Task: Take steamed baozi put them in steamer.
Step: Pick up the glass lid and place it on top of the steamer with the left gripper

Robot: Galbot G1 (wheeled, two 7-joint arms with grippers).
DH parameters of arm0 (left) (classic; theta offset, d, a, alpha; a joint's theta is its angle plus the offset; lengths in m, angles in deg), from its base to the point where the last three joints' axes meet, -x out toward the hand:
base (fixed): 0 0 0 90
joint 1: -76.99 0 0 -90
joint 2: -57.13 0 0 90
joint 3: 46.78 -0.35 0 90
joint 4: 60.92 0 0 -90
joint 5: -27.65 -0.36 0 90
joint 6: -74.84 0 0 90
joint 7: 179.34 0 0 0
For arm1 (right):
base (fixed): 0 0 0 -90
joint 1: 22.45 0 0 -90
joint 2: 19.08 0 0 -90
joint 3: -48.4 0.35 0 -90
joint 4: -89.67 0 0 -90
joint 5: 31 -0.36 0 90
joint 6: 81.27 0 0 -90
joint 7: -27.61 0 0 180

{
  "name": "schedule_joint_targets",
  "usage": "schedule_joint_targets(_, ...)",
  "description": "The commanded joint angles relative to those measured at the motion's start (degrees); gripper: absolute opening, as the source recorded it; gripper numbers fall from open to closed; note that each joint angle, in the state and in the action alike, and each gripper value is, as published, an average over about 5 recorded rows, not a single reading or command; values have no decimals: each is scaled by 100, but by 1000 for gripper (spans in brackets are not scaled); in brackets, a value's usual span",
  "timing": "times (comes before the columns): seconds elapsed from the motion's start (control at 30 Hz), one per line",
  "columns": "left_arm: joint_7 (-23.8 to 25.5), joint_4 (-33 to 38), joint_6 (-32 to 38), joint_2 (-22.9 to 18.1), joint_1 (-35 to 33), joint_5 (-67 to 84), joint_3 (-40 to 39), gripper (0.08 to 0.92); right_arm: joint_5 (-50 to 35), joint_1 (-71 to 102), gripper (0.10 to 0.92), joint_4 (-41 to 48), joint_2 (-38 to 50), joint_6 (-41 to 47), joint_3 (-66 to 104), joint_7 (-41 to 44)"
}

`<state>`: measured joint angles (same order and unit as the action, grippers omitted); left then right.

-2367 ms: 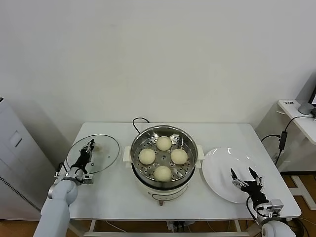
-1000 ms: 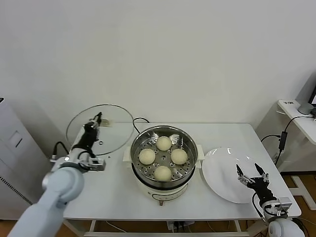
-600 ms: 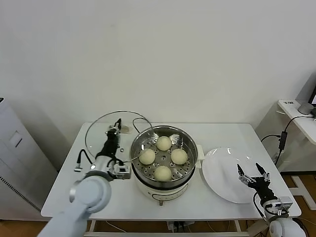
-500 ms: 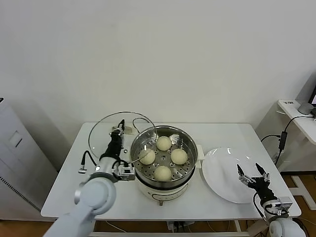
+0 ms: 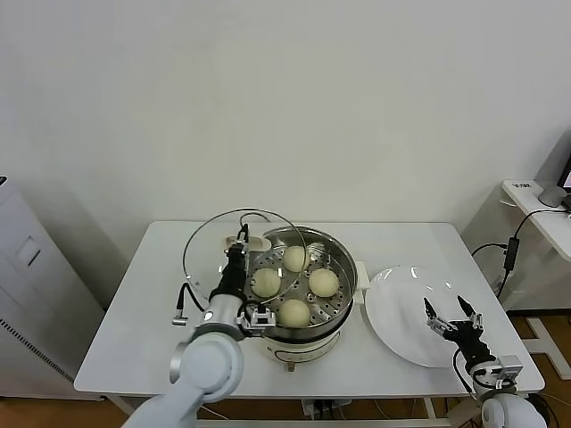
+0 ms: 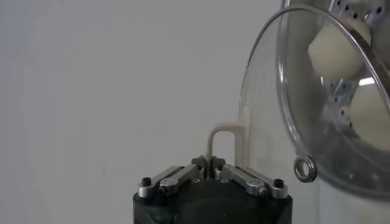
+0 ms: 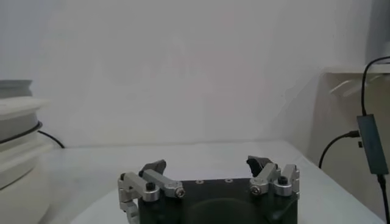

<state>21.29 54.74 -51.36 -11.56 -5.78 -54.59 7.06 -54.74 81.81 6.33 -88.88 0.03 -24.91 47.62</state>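
Currently all four steamed baozi [image 5: 294, 283] sit on the perforated tray inside the steamer [image 5: 343, 303]. Left gripper [image 5: 241, 242], fingers clamped on the beige handle [image 6: 226, 145], holds the glass lid [image 5: 214, 259] tilted over the steamer's left rim. Right gripper [image 5: 451, 314] hovers open-fingered over the white plate [image 5: 401, 308], right of the steamer.

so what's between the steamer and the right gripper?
In the head view, only the white plate lies between the steamer and the open right gripper, which hovers over the plate's near right edge. The plate is bare.
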Motion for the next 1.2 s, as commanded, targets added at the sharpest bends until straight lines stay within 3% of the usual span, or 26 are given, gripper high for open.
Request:
schedule_joint_targets(0.03,39,-255,-129,-407,72,-315,-376,106,6,-2,823,15,-10,3,10,0)
schedule_joint_targets(1.2,-173,-1064,-138,-1099,188,-375,-854,106,13,-59,823,219,-30,-16,38,72)
